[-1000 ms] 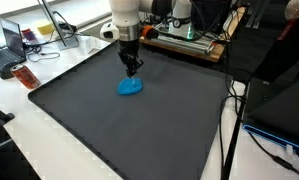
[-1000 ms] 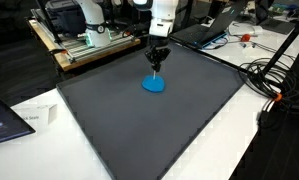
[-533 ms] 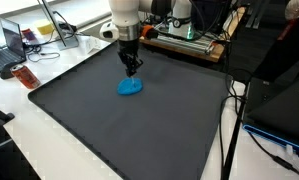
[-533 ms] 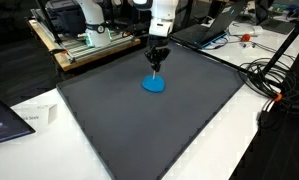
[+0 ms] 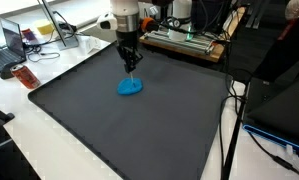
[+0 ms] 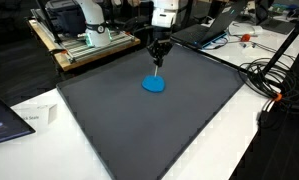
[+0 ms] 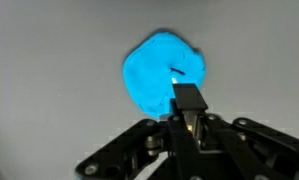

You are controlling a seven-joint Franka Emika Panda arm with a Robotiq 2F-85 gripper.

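A flat bright blue blob (image 5: 130, 86) lies on the dark grey mat (image 5: 139, 135), toward its far side; it also shows in the other exterior view (image 6: 153, 85). My gripper (image 5: 132, 63) hangs just above it, pointing straight down, jaws shut (image 6: 159, 60). A thin pale stick runs from the fingertips down to the blob. In the wrist view the closed gripper (image 7: 189, 98) overlaps the blob's (image 7: 154, 70) lower right edge. The stick is held between the fingers.
An orange can (image 5: 25, 76) and a laptop (image 5: 9, 45) lie off the mat's corner. Equipment on a wooden bench (image 5: 189, 42) stands behind the arm. Cables (image 6: 274, 80) trail off one side, and a sheet of paper (image 6: 24, 118) rests near another corner.
The gripper has risen a little from the blue blob, staying shut. The blob has not moved.
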